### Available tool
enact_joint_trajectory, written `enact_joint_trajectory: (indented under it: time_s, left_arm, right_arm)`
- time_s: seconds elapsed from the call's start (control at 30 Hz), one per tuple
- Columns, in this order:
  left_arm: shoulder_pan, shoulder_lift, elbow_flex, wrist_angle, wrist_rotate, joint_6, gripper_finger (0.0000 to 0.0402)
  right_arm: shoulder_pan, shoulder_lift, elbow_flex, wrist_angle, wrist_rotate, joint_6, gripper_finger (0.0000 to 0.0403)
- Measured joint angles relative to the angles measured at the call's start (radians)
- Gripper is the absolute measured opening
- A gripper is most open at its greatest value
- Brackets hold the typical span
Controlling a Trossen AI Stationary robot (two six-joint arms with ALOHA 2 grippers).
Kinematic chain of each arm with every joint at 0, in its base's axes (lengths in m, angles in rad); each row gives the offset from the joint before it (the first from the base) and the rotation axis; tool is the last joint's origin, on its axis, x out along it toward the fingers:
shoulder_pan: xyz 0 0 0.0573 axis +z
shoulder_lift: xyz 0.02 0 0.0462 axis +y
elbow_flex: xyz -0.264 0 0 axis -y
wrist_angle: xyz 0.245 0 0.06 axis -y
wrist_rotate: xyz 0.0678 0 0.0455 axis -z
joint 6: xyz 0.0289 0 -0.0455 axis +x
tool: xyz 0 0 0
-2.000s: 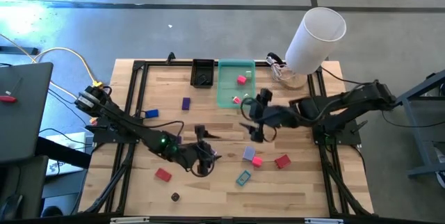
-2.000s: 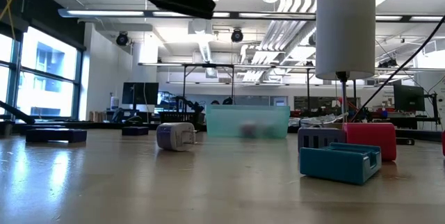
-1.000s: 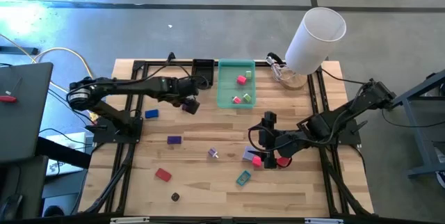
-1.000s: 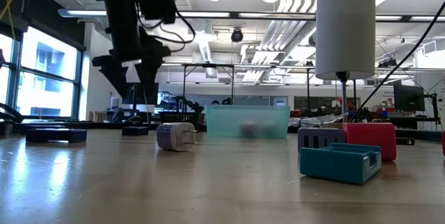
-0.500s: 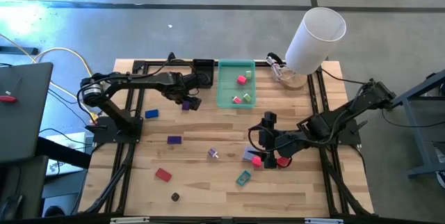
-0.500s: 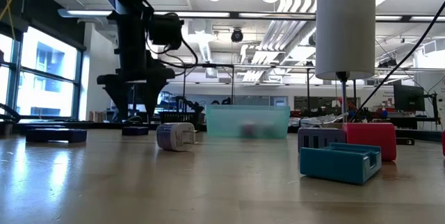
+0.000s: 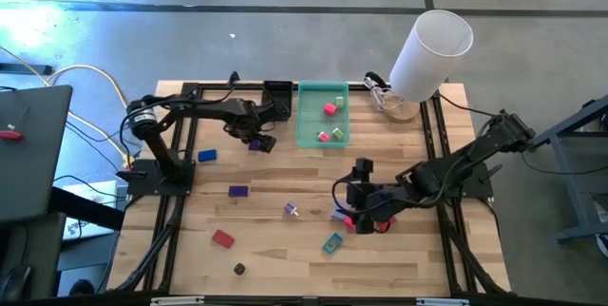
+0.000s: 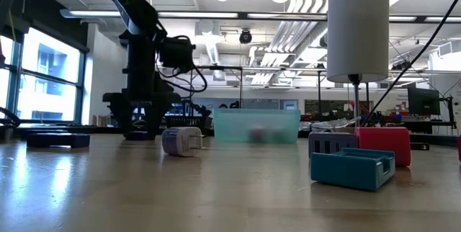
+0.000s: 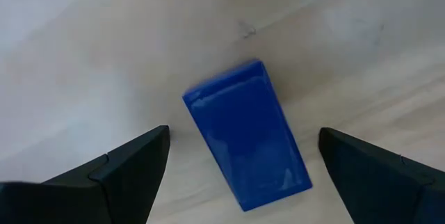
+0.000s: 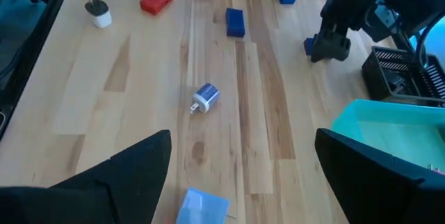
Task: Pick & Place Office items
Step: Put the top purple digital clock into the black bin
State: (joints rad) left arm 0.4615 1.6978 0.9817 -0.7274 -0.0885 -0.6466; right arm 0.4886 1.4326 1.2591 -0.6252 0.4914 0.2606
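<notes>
wooden table (image 7: 285, 249) carries scattered office items. left gripper (image 7: 255, 141) hangs low with fingers spread either side of a blue block (image 9: 247, 144) lying flat, near the black tray (image 7: 277, 99). right gripper (image 7: 355, 213) hovers spread above the pink block (image 7: 351, 220), near the teal clip (image 7: 332, 242).

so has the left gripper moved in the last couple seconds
Yes. In the high view the left gripper has swung from mid-table up toward the black tray, and now hangs open over a blue block.
</notes>
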Motion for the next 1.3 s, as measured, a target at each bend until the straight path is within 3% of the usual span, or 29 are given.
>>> enact_joint_trajectory:
  time_s: [0.4,0.67,1.0,1.2,1.3]
  left_arm:
    - [-0.008,0.041,0.000,0.000,-0.008,0.021,0.0359]
    - [-0.047,0.047,-0.001,0.000,-0.075,0.003,0.0350]
    - [-0.024,0.049,-0.003,0.017,0.001,-0.025,0.0231]
    - [-0.020,0.049,-0.003,0.038,0.002,0.043,0.0154]
    - [-0.030,0.048,-0.004,0.043,-0.006,0.066,0.0145]
  right_arm:
    - [-0.006,0.000,0.000,0.001,0.004,-0.002,0.0344]
    - [-0.004,0.000,0.000,0.000,0.003,-0.002,0.0344]
    - [-0.004,0.000,0.000,0.000,0.003,-0.002,0.0344]
    - [-0.004,0.000,0.000,0.000,0.003,-0.002,0.0344]
    - [-0.004,0.000,0.000,0.000,0.003,-0.002,0.0344]
